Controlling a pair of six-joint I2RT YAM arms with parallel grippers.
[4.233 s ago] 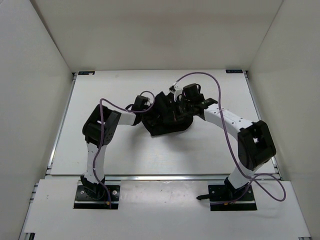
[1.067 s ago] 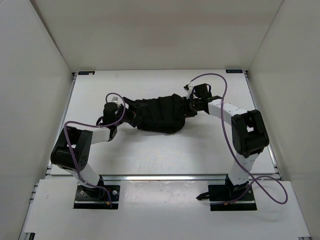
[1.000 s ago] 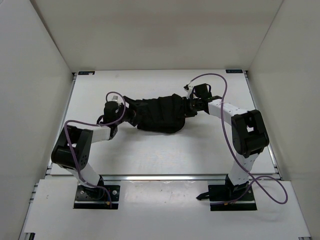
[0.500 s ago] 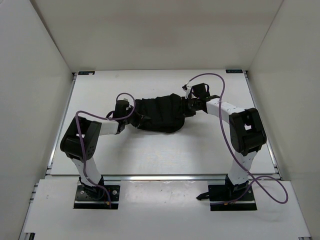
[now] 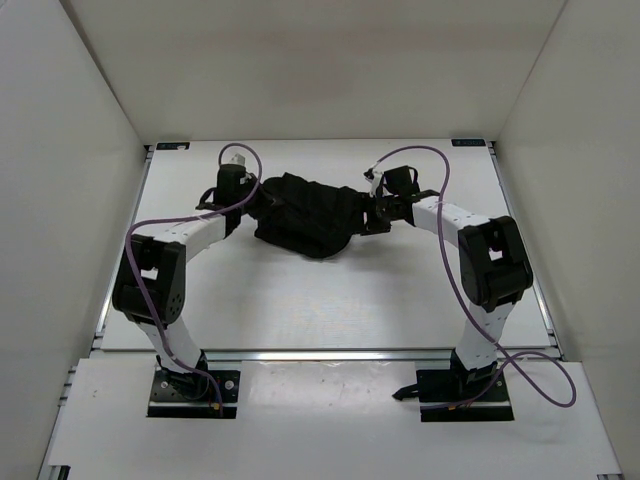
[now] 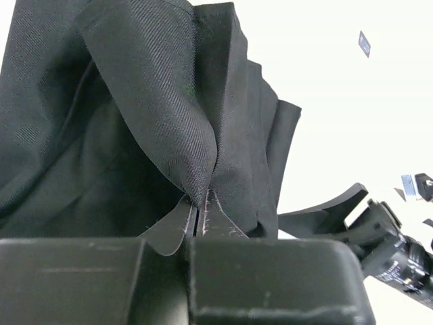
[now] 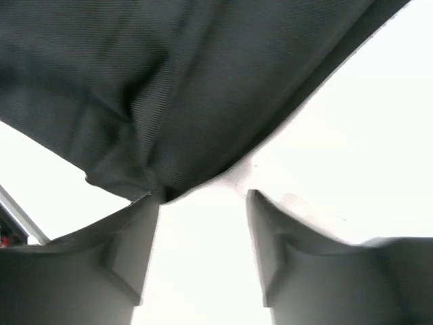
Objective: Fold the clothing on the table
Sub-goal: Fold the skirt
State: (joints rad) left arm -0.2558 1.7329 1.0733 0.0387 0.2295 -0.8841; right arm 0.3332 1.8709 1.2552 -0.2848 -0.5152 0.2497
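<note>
The clothing [image 5: 308, 214] is a bunched black pleated garment on the far middle of the white table [image 5: 330, 290]. My left gripper [image 5: 262, 201] sits at its left end. In the left wrist view that gripper [image 6: 197, 215] is shut on a gathered fold of the clothing [image 6: 135, 108], which rises from the jaws. My right gripper [image 5: 373, 216] is at the garment's right end. In the right wrist view it [image 7: 203, 196] stands open over bare table, and the edge of the clothing [image 7: 196, 81] hangs just past its fingertips, touching the left one.
White walls enclose the table on three sides. Blue corner marks [image 5: 172, 146] [image 5: 467, 142] sit at the far corners, and a metal rail [image 5: 330, 353] runs along the near edge. Purple cables loop above both arms. The right arm's gripper [image 6: 369, 220] shows in the left wrist view.
The left gripper shut on the garment's left end and carried it back and to the left, lifting the cloth. The right gripper opened and released its end.
</note>
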